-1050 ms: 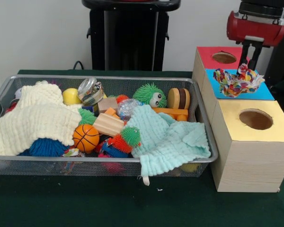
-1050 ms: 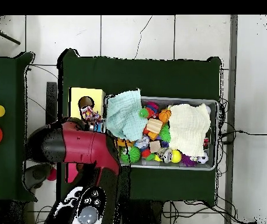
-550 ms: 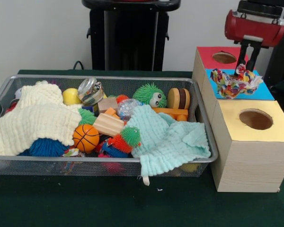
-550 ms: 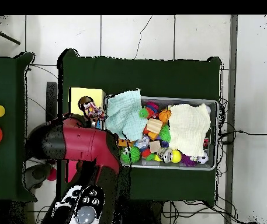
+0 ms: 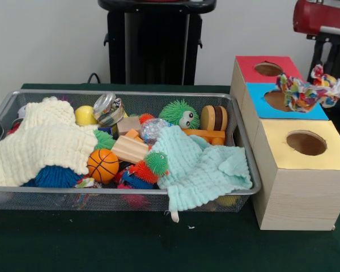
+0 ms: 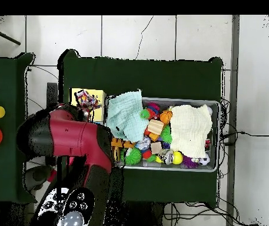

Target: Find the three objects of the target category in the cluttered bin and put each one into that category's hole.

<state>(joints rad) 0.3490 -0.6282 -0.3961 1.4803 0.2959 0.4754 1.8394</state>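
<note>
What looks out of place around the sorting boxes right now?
The multicolored rope toy is not down a hole: it hangs from my gripper above the boxes. Also, the mint cloth drapes over the wire bin's front rim.

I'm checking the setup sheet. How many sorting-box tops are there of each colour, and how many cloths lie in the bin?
Red top: 1
Blue top: 1
Yellow top: 1
Cloths: 2, the cream cloth and the mint cloth
Total: 5
</note>
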